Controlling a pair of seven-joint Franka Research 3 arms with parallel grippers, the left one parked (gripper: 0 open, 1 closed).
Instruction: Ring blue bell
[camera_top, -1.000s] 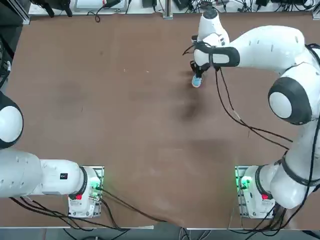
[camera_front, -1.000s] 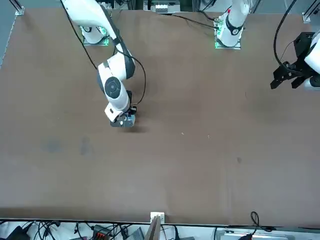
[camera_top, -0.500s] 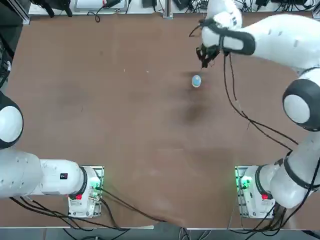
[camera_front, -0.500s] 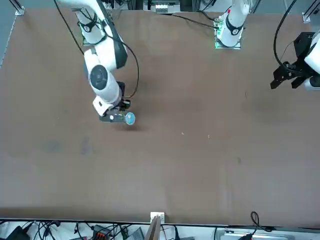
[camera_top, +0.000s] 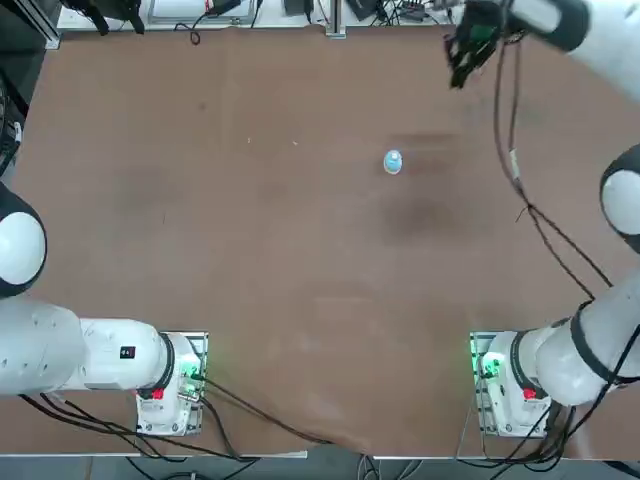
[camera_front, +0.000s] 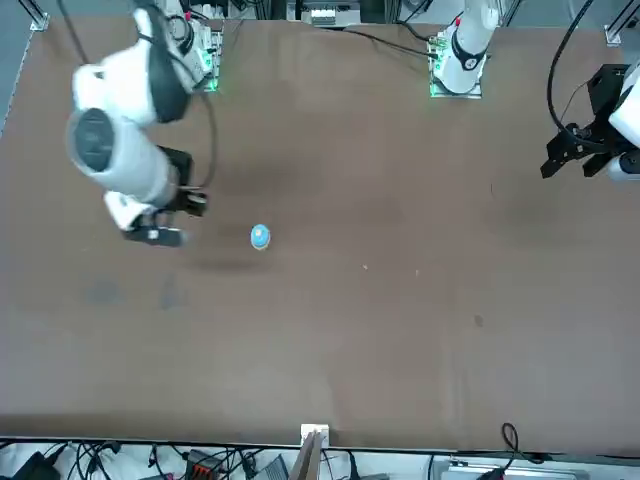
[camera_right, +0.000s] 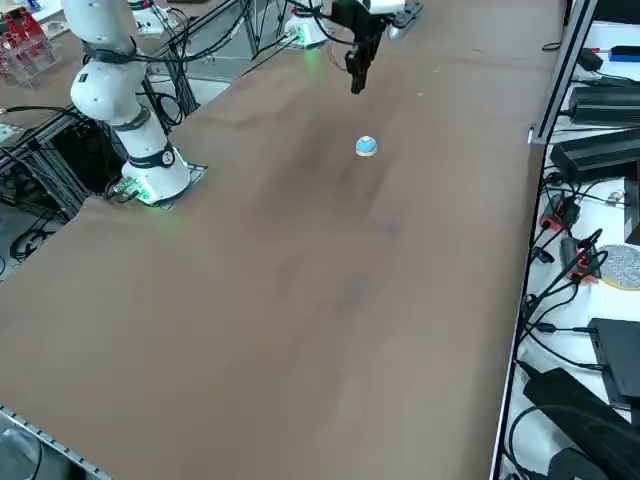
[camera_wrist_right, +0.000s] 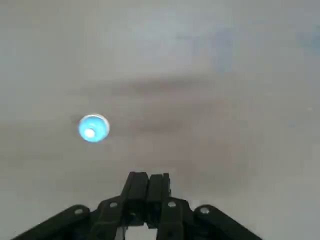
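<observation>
The right hand (camera_wrist_right: 151, 176) hung raised over the table (camera_top: 270, 260), its two fingers pressed together with nothing between them. In the top view it was near the table's far edge, to the right of the blue bell (camera_top: 393, 162) and farther from the arms' bases than the bell was. Hand and bell were well apart.

The bell stood on the table, a small light-blue dome with a whitish rim; nothing touched it. It looked upright, dome up, and was on the far half of the table as seen from the bases, right of the middle.

How far the task had come had to be judged from more than that layout: the hand had been right over the bell earlier and had since drawn back. Ringing called for a press on the dome, and closed fingers suited that, yet there was no contact at this moment. Whether the bell had been rung could not be told from the way things lay. If it had, only drawing the arm clear was left; if it had not, the hand needed to go over the dome, press down and lift off. A press off-centre might have tipped or slid so small a bell.
</observation>
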